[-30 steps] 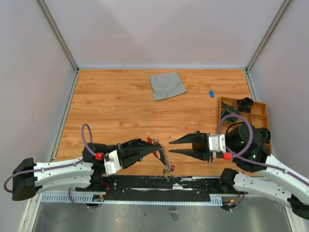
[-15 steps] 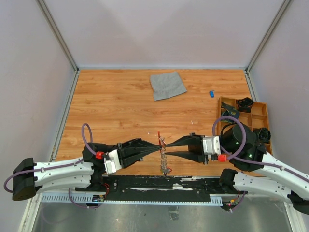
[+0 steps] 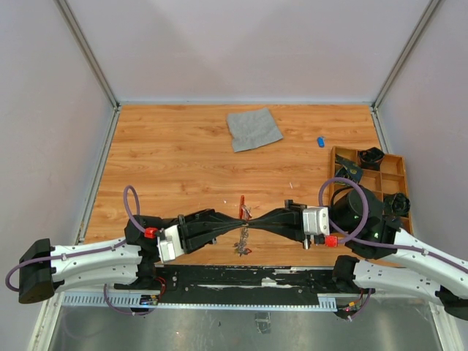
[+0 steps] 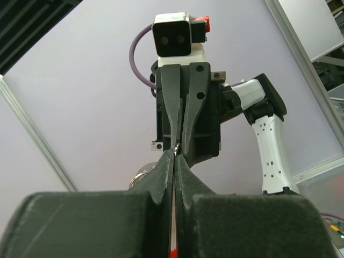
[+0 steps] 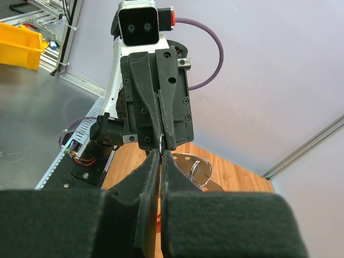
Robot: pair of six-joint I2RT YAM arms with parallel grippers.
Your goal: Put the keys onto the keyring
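The red keyring point(image 3: 242, 204) stands edge-up above the near middle of the table, its silvery chain point(image 3: 242, 241) hanging down. My left gripper point(image 3: 239, 221) is shut on it from the left, and my right gripper point(image 3: 251, 221) is shut on it from the right, tip to tip. In the left wrist view the left gripper point(image 4: 175, 156) pinches a thin red and silver sliver point(image 4: 172, 250). In the right wrist view the right gripper point(image 5: 161, 155) is pressed shut, with a silver split ring point(image 5: 200, 167) just beyond it. A blue-headed key point(image 3: 320, 141) lies far right on the table.
A grey cloth square point(image 3: 254, 129) lies at the back middle. A wooden compartment tray point(image 3: 401, 162) with black parts sits at the right edge. Grey walls close in the table on three sides, and a black rail runs along the near edge.
My right gripper has moved left from open and apart to meet the left gripper's tips, and has shut on the keyring. The keyring now stands more upright and the chain has swung.
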